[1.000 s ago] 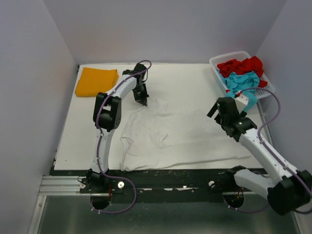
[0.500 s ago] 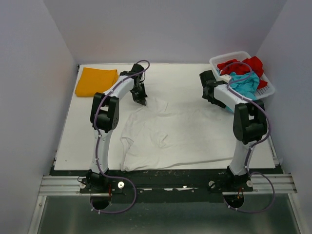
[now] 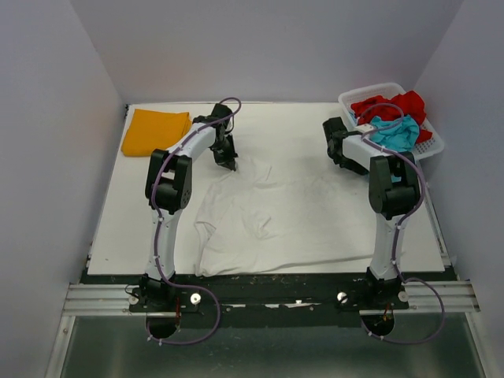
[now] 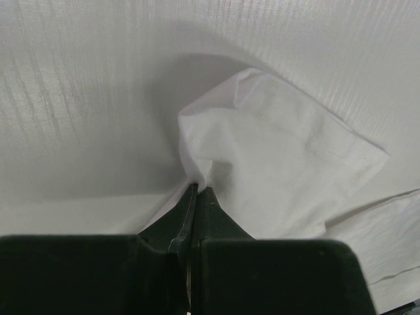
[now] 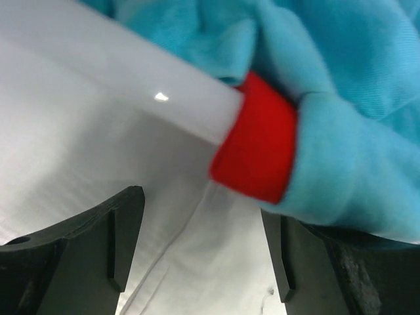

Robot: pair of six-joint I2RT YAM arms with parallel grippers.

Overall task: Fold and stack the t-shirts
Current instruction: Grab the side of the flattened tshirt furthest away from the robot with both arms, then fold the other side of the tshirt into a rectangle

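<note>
left fingers (image 4: 178, 223) clenched on white t-shirt (image 4: 275, 170) — thin pinch may slip | right fingers (image 5: 125, 230) spread by basket (image 5: 151, 79); may snag teal t-shirt (image 5: 341, 79)

Left arm (image 3: 168, 183) is stretched to the far side, wrist tipped down, left gripper (image 3: 227, 163) fingers (image 4: 216, 226) squeezed tight on a pinch of white t-shirt (image 4: 275, 164). Right arm (image 3: 391, 189) reaches forward over the table, right gripper (image 3: 334, 142) far-right, fingers (image 5: 121, 230) spread wide, gripping nothing.
</note>
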